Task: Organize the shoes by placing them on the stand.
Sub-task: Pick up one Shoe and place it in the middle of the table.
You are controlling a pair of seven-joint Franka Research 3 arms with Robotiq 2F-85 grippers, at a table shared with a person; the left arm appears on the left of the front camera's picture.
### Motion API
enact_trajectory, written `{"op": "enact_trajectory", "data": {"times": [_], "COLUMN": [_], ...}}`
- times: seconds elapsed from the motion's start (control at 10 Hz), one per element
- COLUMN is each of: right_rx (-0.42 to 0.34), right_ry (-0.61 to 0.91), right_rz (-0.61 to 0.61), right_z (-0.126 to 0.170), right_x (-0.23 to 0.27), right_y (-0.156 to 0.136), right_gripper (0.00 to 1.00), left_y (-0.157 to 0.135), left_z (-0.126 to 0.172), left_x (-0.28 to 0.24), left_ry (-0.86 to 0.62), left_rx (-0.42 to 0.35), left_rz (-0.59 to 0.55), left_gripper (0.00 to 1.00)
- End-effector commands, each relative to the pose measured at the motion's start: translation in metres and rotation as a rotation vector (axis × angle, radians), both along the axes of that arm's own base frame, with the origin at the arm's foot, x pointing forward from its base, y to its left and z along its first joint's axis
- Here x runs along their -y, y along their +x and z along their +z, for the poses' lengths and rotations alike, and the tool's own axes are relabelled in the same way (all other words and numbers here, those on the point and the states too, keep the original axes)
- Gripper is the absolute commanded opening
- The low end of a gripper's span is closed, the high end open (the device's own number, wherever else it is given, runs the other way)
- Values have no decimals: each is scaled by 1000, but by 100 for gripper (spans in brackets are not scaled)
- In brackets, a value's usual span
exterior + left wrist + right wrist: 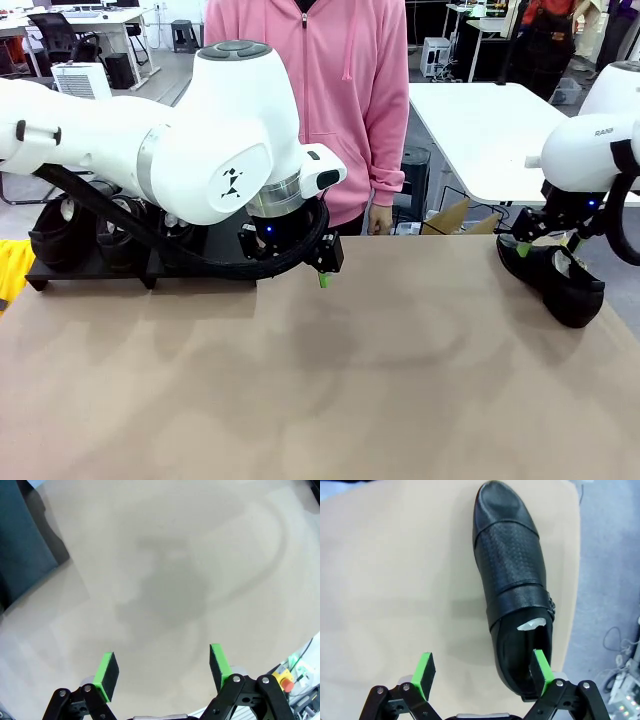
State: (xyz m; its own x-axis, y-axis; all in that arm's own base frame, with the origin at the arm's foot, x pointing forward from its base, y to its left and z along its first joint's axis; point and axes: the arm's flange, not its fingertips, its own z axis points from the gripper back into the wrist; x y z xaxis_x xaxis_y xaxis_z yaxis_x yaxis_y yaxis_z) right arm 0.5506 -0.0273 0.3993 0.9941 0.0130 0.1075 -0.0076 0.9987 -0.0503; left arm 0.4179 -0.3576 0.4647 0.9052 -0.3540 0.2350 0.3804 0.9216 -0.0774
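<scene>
Nearest the lens, right wrist view: right gripper (482,674) spread wide, nothing pinched, one green pad (542,668) lined up above the heel opening of a black shoe (512,570), other pad over bare table (395,580). Shoe sits at frame centre-right, toe toward the top, hard against the table's right edge. Risk: closing from this offset likely clamps only the thin heel wall, so could tilt, slip out on lift, or get nudged off the edge. Left gripper (325,268) also spread and empty, hanging over bare tabletop at frame centre in front view. Stand (90,270) at far left, already carrying shoes, count unclear behind the left arm (200,150). That arm blocks the straight path across; person in pink top (330,90) close behind the table.
</scene>
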Motion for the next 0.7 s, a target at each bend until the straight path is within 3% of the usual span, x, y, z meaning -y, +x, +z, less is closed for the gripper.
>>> {"op": "enact_trajectory", "data": {"times": [0.0,0.6], "right_rx": [-26,-51], "right_ry": [-13,-60], "right_rz": [78,130], "right_z": [-9,-42], "right_x": [7,4], "right_y": [-1,14], "right_gripper": [100,100], "left_y": [-1,-1], "left_z": [1,1], "left_x": [-2,-2], "left_ry": [14,14], "left_rx": [13,13], "left_rz": [10,10], "left_gripper": [93,93]}}
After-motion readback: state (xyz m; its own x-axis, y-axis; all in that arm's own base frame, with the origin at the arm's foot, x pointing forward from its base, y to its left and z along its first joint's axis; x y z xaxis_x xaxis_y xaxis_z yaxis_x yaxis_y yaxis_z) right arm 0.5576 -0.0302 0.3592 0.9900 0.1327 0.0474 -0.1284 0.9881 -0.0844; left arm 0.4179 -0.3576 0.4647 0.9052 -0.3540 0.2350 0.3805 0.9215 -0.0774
